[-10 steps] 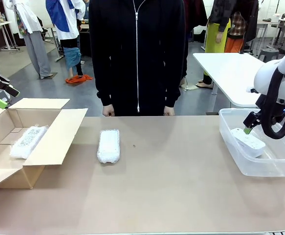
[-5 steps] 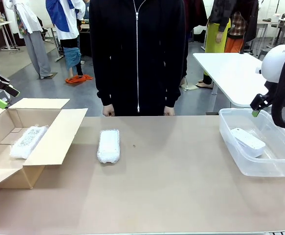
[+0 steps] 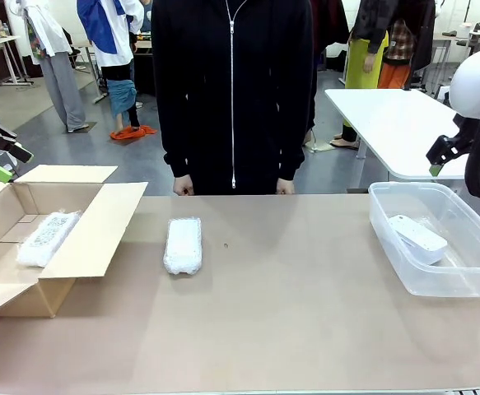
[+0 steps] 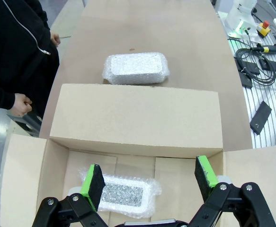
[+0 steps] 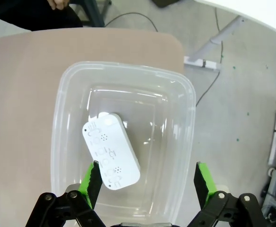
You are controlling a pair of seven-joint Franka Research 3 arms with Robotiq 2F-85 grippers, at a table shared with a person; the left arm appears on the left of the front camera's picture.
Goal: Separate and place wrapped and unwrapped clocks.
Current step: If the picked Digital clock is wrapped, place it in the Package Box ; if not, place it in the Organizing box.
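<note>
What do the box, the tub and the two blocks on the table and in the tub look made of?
Box: matte brown cardboard, flaps folded out. Tub: clear glossy plastic; the table shows through. Block on the table: whitish bubble wrap, bumpy and translucent; its inside is hidden. Block in the tub: probably smooth white hard plastic, rounded corners.

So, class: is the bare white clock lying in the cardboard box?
No, the bare white clock lies in the clear plastic tub.
</note>
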